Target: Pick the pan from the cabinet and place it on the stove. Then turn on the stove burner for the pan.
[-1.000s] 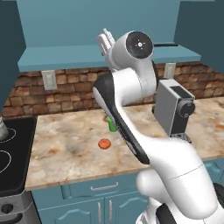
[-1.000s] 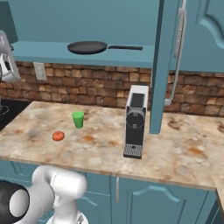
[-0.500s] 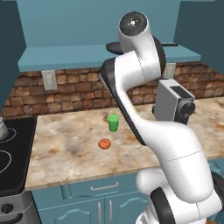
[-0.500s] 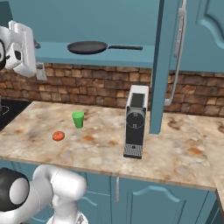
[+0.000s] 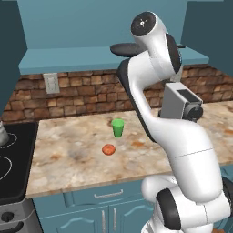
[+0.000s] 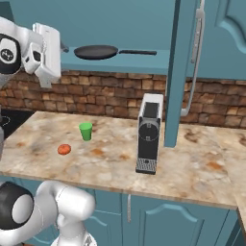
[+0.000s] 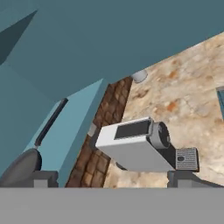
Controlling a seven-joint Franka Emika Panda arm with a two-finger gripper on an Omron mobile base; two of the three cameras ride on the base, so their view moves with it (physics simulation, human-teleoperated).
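pan [image 6: 96, 52] on open cabinet [image 6: 144, 62] shelf, green cup [image 6: 86, 131] on counter [image 6: 202, 168]

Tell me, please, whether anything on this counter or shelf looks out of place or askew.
Nothing stands out: the dark grey frying pan lies flat on the teal cabinet shelf, and the green cup stands upright on the counter.

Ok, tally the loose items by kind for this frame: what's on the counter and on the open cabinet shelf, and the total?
Pan: 1, on the cabinet shelf
Coffee machine: 1, on the counter
Green cup: 1, on the counter
Small red-orange fruit, possibly a tomato: 1, on the counter
Whitish round item: 1, on the counter
Total: 5
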